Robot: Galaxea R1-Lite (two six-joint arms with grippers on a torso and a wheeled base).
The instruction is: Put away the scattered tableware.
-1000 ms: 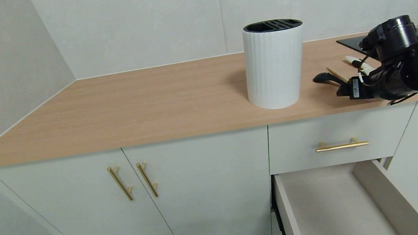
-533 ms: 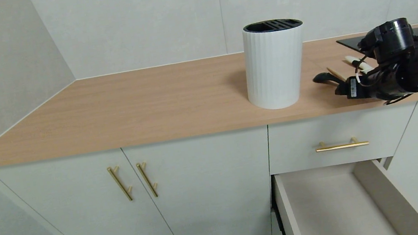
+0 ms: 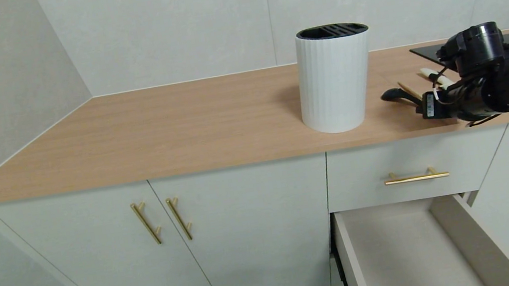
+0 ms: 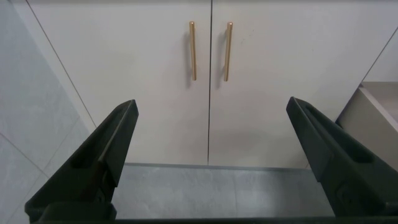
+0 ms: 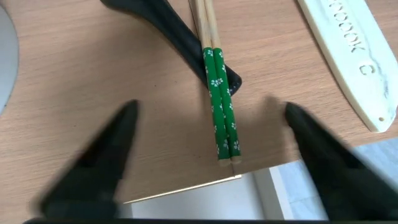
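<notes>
Green-tipped chopsticks lie on the wooden counter with their ends right at its front edge, crossing the black utensil beneath them. Our right gripper hangs over them, fingers spread wide on either side, holding nothing. We judge that a skewed close could catch one stick only, or nudge the pair over the edge towards the open drawer. The white utensil lies just beside them, and the white holder stands near. Our left gripper, fingers parted and empty, faces the cabinet doors.
</notes>
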